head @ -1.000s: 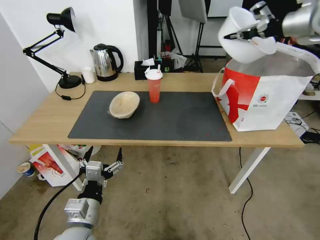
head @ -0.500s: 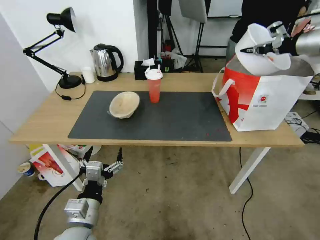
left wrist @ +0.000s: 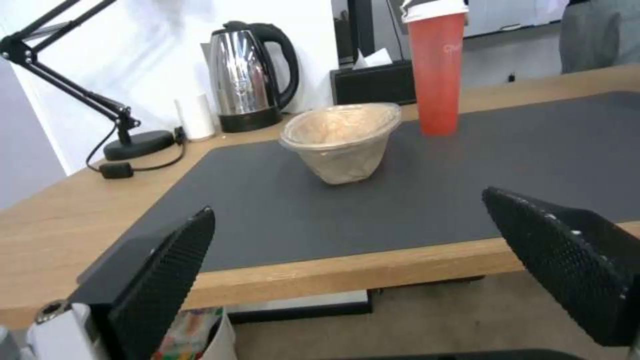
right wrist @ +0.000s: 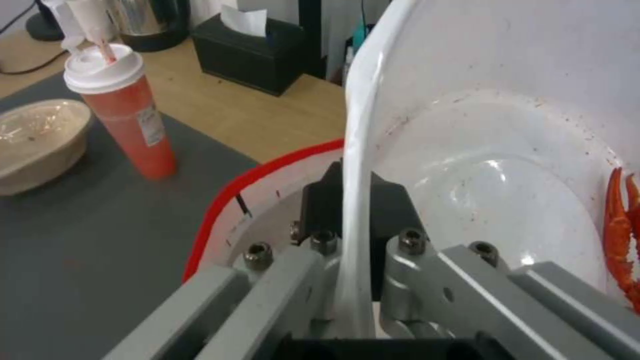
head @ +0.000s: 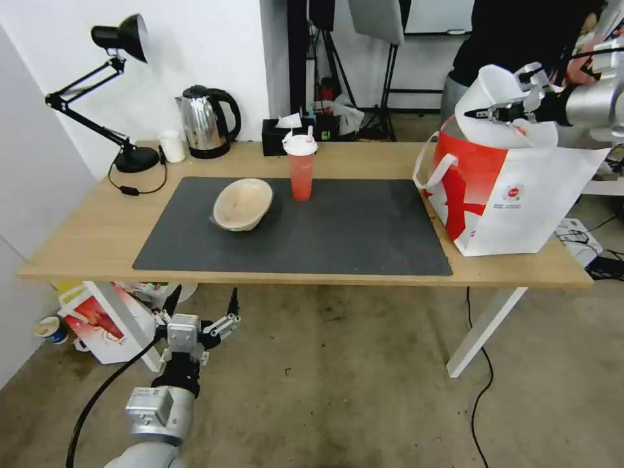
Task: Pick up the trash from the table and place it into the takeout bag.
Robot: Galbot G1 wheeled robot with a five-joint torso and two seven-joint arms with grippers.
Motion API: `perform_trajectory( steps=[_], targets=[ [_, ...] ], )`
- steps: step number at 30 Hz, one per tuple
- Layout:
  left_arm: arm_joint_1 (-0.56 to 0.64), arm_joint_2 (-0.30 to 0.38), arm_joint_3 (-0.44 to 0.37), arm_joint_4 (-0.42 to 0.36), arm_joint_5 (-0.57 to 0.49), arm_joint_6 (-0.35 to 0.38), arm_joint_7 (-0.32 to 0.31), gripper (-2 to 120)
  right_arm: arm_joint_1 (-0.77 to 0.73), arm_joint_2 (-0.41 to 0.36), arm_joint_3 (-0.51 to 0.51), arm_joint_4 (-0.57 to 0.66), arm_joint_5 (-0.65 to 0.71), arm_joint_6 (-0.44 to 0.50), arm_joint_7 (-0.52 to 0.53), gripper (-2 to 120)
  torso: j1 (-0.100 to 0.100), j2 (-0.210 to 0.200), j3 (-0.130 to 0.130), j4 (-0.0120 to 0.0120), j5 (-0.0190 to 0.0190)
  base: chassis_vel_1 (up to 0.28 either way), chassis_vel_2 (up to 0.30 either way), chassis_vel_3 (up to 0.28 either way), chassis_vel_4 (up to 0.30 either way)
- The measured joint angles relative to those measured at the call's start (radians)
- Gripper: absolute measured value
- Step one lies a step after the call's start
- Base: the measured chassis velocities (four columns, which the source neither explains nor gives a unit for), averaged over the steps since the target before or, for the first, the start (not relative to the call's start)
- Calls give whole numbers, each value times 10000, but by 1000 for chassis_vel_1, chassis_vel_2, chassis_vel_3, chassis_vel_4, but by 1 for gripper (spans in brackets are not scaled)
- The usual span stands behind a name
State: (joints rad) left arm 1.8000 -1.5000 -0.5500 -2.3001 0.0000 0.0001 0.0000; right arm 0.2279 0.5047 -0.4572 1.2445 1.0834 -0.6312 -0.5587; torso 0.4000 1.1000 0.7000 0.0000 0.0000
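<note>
My right gripper (head: pixel 497 110) is shut on the rim of the wide white plastic bowl (head: pixel 497 88), tilted on edge in the open mouth of the red-and-white takeout bag (head: pixel 513 195) at the table's right end. In the right wrist view the fingers pinch the bowl wall (right wrist: pixel 507 165), and a red crayfish claw (right wrist: pixel 620 225) lies inside. The tall red drink cup (head: pixel 301 172) and the shallow beige bowl (head: pixel 242 203) stand on the dark grey mat (head: pixel 351 234). My left gripper (head: pixel 201 305) hangs open below the table's front edge (head: pixel 84 270), facing the beige bowl (left wrist: pixel 343 137).
A black desk lamp (head: pixel 120 39), a steel kettle (head: pixel 207 120), a small white cup (head: pixel 173 146) and a black tissue box (head: pixel 286 133) line the table's back edge. A crayfish-print box (head: pixel 97 322) sits on the floor under the left end.
My right gripper has carried the white bowl down and slightly right, from above the bag into its mouth. The left arm has not moved.
</note>
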Motion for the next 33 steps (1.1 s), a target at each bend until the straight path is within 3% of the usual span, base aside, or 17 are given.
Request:
perform_trajectory(
  steps=[3, 7, 13, 26, 33],
  targets=[
    [0, 0, 0, 0, 0, 0, 0, 100, -29, -11, 17, 22, -18, 1, 32, 3, 0, 0, 0, 0, 0, 0, 0, 0, 0],
    [0, 0, 0, 0, 0, 0, 0, 100, -88, 9, 34, 78, -32, 27, 331, 25, 0, 0, 0, -1, 0, 0, 0, 0, 0],
    [0, 0, 0, 0, 0, 0, 0, 100, -90, 37, 34, 72, -29, 29, 421, 42, 0, 0, 0, -1, -1, 0, 0, 0, 0],
    [0, 0, 0, 0, 0, 0, 0, 100, -15, 85, -71, 135, -289, 63, 456, 94, 0, 0, 0, -1, 0, 0, 0, 0, 0],
    [0, 0, 0, 0, 0, 0, 0, 100, 13, 62, -92, 160, -438, 73, 465, 100, 0, 0, 0, 0, 0, 0, 0, 0, 0]
  ],
)
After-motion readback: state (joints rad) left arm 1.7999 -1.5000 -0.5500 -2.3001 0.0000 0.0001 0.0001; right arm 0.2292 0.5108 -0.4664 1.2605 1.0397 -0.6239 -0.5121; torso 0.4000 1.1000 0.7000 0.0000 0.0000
